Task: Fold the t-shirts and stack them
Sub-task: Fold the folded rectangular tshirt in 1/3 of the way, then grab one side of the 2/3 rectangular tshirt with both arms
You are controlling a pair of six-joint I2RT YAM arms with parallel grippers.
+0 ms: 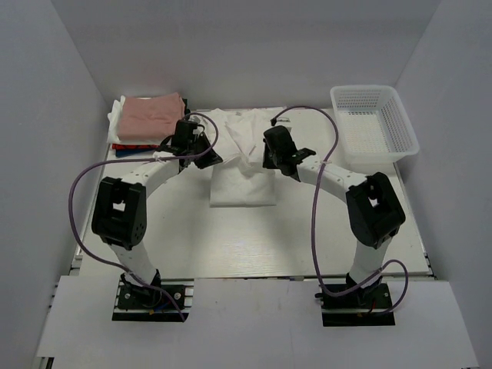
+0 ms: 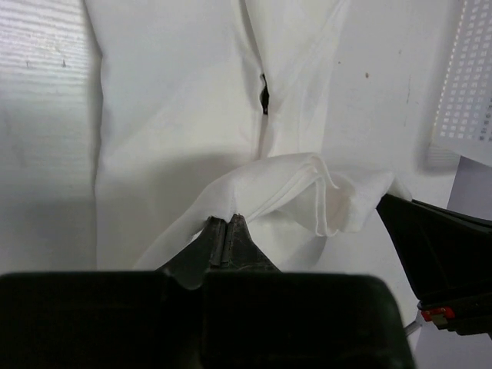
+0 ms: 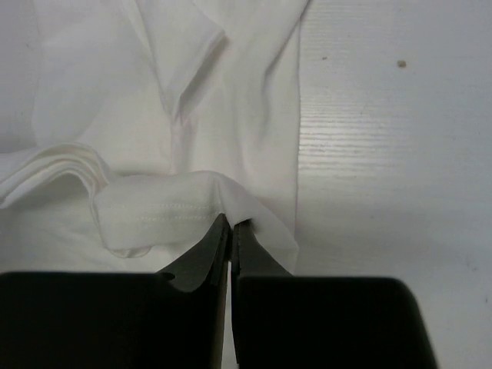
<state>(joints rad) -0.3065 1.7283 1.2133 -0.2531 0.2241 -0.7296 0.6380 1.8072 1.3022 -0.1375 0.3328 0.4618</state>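
Because both tools are clamped on the same white t-shirt [image 1: 242, 188], the coming fold turns on how that shirt lies between them. It sits mid-surface [image 1: 307, 238], reaching toward the far edge. Its long axis runs from near edge to far edge, with a flat, tidy rectangle on the near side and a rumpled spread on the far side.

The left tool [image 2: 228, 219] is closed on a raised fold of cloth at the shirt's left side. The right tool [image 3: 231, 223] is closed on a stitched hem band at its right side. The two grips stand roughly level with each other, about where the tidy part meets the rumpled part, so the line between them crosses the long axis.

Neither arm is nearer, since each holds its own side. I judge that any carry along the long axis needs both arms moving together to keep the held edge square. Whether they pinch the same layer is probably not decidable, as the arms cover that spot from above.

The folded pile, with a pink t-shirt [image 1: 154, 114] on top, sits at the far-left corner just beside the left arm, which makes that arm the nearer one for stacking. The mesh basket [image 1: 373, 123] stands at the far-right corner, apart from the shirt.
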